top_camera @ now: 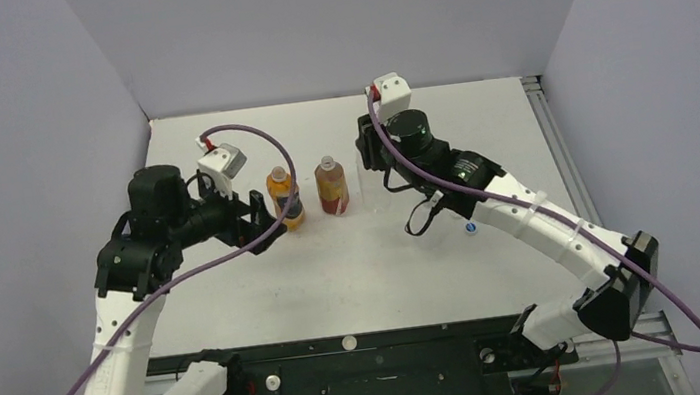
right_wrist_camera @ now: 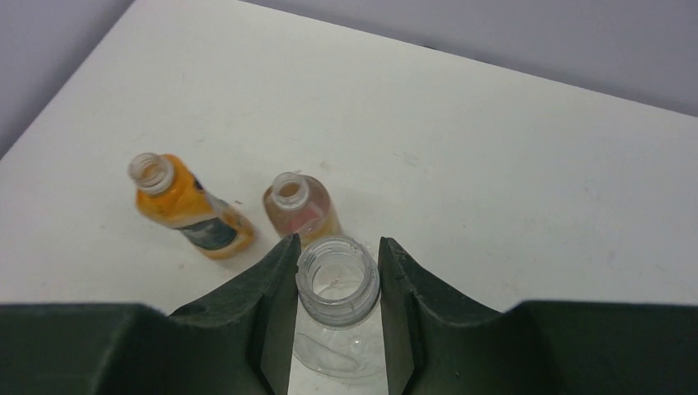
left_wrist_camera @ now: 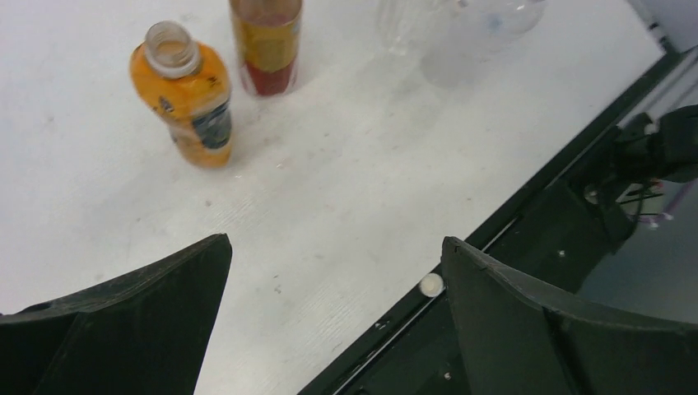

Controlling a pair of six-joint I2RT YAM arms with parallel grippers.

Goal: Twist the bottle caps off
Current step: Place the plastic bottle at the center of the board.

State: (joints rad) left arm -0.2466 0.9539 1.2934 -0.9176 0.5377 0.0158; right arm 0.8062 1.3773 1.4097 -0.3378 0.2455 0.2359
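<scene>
Three bottles stand uncapped. The orange bottle (top_camera: 284,198) (right_wrist_camera: 189,210) and the reddish-brown bottle (top_camera: 330,186) (right_wrist_camera: 298,210) are at mid-table. My right gripper (right_wrist_camera: 339,240) is shut on the threaded neck of the clear bottle (right_wrist_camera: 337,288), which stands upright. My left gripper (top_camera: 263,218) (left_wrist_camera: 335,243) hangs open, with nothing between its fingers, just left of the orange bottle (left_wrist_camera: 193,95). A white cap (top_camera: 349,341) (left_wrist_camera: 430,285) lies on the black rail at the near edge. A blue cap (top_camera: 471,228) lies on the table under my right arm.
Another white cap (top_camera: 272,380) sits on the black base frame near the left arm's mount. Grey walls close in the table on the left, back and right. The table's near edge meets the black rail (top_camera: 374,341).
</scene>
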